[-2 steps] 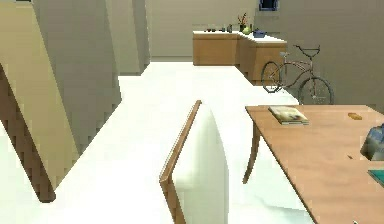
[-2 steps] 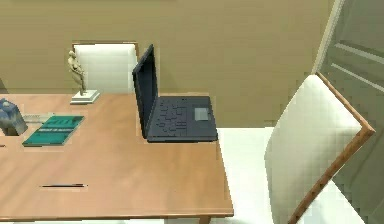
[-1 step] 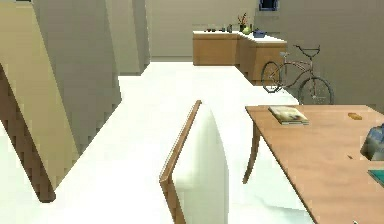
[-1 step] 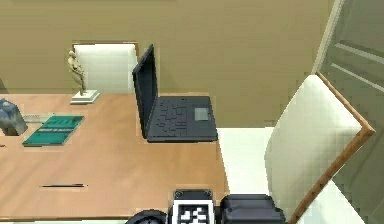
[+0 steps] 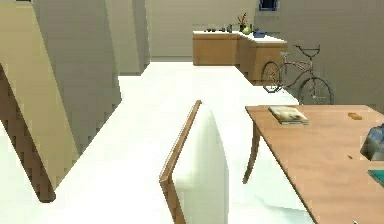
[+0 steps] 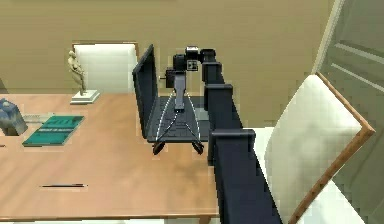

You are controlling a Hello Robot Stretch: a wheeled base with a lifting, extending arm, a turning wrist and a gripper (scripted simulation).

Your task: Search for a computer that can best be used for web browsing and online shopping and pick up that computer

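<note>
The dark open laptop (image 6: 145, 90) stands on the light-brown wooden worktop (image 6: 110, 165) near its far right corner in the arm side view. Its screen is upright and its base reaches toward the worktop's right edge. The gripper (image 6: 177, 148) sits at the end of the dark square arm (image 6: 238, 170), with its 2 thin fingers (image 6: 162, 138) pointing down in front of the laptop's base. The gripper stands wide open. With the laptop lying behind it, it cannot be told whether it touches anything, but it holds nothing.

A flat teal book (image 6: 55, 130) lies toward the worktop's left edge. A pale figurine on a base (image 6: 77, 78) stands at the far edge. A white cushioned chair with a wooden frame (image 6: 315, 135) stands just beside the right edge.
</note>
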